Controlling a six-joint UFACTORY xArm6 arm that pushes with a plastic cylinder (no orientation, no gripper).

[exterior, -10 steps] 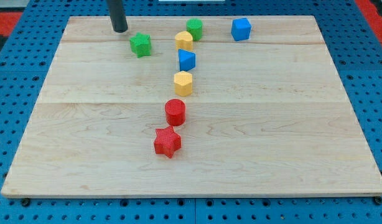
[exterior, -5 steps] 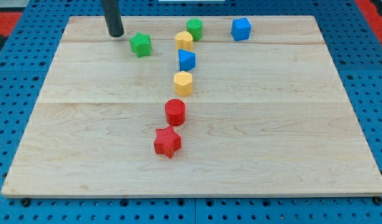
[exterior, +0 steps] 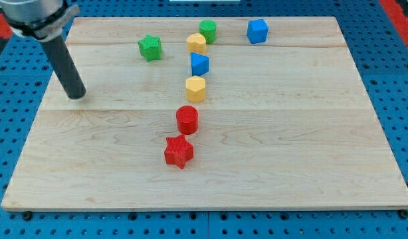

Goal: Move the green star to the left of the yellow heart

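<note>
my tip [exterior: 76, 95] rested on the board [exterior: 290, 166] well left of and below the green star [exterior: 150, 48], which sat left of the yellow heart [exterior: 197, 44]; the rod carried no gripper.

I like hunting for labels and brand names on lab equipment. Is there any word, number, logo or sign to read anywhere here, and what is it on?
None: no text, number or logo shows anywhere in the camera view.
The wooden board is bare wood.
The blocks, such as the green star and the red star, carry no markings.
The dark rod ending in my tip shows no label.
</note>
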